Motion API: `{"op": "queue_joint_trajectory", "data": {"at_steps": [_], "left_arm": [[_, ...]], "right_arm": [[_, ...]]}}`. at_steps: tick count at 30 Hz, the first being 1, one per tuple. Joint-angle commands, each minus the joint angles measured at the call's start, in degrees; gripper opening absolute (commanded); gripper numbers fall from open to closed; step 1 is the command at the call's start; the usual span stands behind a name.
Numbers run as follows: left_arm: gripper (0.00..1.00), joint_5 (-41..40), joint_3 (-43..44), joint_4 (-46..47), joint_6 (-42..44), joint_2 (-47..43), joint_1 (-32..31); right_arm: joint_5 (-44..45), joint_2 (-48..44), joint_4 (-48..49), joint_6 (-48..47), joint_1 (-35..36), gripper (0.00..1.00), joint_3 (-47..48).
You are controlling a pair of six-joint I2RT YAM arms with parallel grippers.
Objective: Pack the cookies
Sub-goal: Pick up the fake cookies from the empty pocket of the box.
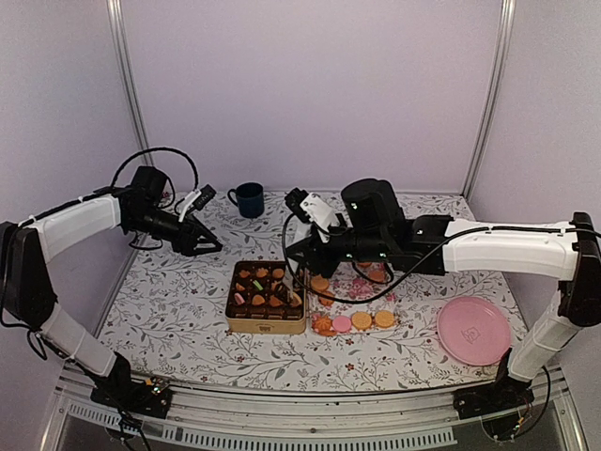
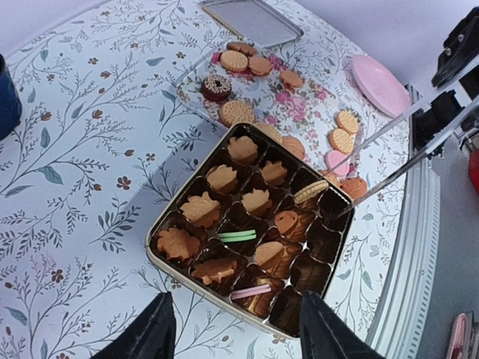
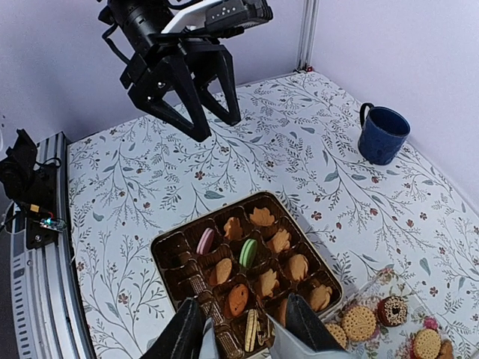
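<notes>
Left gripper (image 3: 217, 127): hangs above the table at about 10 o'clock from the tin, its fingers spread apart with nothing between them.
Mug (image 1: 249, 199): blue, standing at 12 o'clock from the tin, well apart from it.
Tin (image 1: 268, 326): open at mid-table, divided into dark paper cups.
Cookies (image 2: 200, 208): most sit one to a cup in the tin: golden leaf shapes, a green one, a pink one.
Right gripper (image 3: 241, 336): well above the tin's 3 o'clock edge, with a sandwich cookie on its edge between its fingers.
Loose cookies (image 1: 362, 320): about ten lie on a clear tray (image 2: 191, 78) and on the cloth at 3 o'clock from the tin.
Pink plate (image 1: 472, 329): bare, at 4 o'clock.
Done: by my reading, well over half the cups are filled.
Left: several cups along the front side look empty, and the loose cookies remain outside.
Hard to tell: I cannot tell whether the right fingers pinch that cookie or merely straddle it. The right arm covers part of the tray from above, so the exact loose count is unsure.
</notes>
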Motion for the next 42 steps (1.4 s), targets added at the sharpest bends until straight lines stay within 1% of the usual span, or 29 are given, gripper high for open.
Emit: {"op": "queue_joint_trajectory", "data": {"at_steps": [1, 10, 15, 18, 20, 21, 22, 24, 28, 32, 36, 41, 42], "left_arm": [[0.57, -1.66, -2.78, 0.45, 2.77, -1.43, 1.69], [0.56, -3.74, -7.42, 0.54, 5.92, -1.25, 2.42], [0.56, -3.83, -8.88, 1.08, 6.38, -0.93, 2.47], [0.56, -3.71, -9.59, 1.75, 6.03, -0.65, 2.35], [0.55, -3.39, -9.90, 2.09, 5.92, -0.32, 2.33], [0.55, -3.25, -10.03, 2.24, 5.89, -0.18, 2.32], [0.55, -3.16, -10.24, 2.41, 5.89, -0.07, 2.20], [0.54, -2.78, -10.84, 3.05, 5.72, 0.06, 1.62], [0.54, -2.20, -12.45, 5.36, 4.70, 0.61, -1.52], [0.54, -3.76, -13.62, 7.43, 3.79, 2.61, -5.52], [0.52, -7.39, -14.78, 9.41, 4.32, 5.41, -9.42], [0.50, -10.72, -14.98, 10.39, 5.01, 8.16, -11.05], [0.50, -11.07, -15.06, 10.69, 5.08, 8.22, -11.14]], "right_arm": [[4.34, 0.56, 0.39, -1.98, 0.88, 0.37, 2.19], [5.71, 2.10, 1.64, -3.42, 1.00, 0.38, 2.07], [4.85, 4.09, 2.04, -3.05, 0.96, 0.35, 2.58], [4.69, 4.34, 1.73, -2.33, 1.05, 0.29, 2.47], [5.06, 3.94, 1.52, -2.08, 1.01, 0.22, 2.39], [5.20, 3.60, 1.59, -1.99, 0.97, 0.20, 2.30], [5.31, 3.29, 1.61, -1.92, 0.92, 0.16, 2.27], [5.42, 2.75, 1.68, -1.79, 0.97, 0.13, 2.36], [4.71, 2.04, 2.15, -1.26, 1.00, 0.12, 2.38], [4.57, 1.62, 2.92, 0.14, 0.97, 0.12, 1.68], [4.64, -0.07, 4.79, 1.55, 1.00, 0.12, -0.28], [4.51, -2.32, 6.97, 2.87, 0.96, 0.12, -3.39], [4.61, -2.65, 7.12, 4.44, 0.96, 0.12, -4.05]]}}
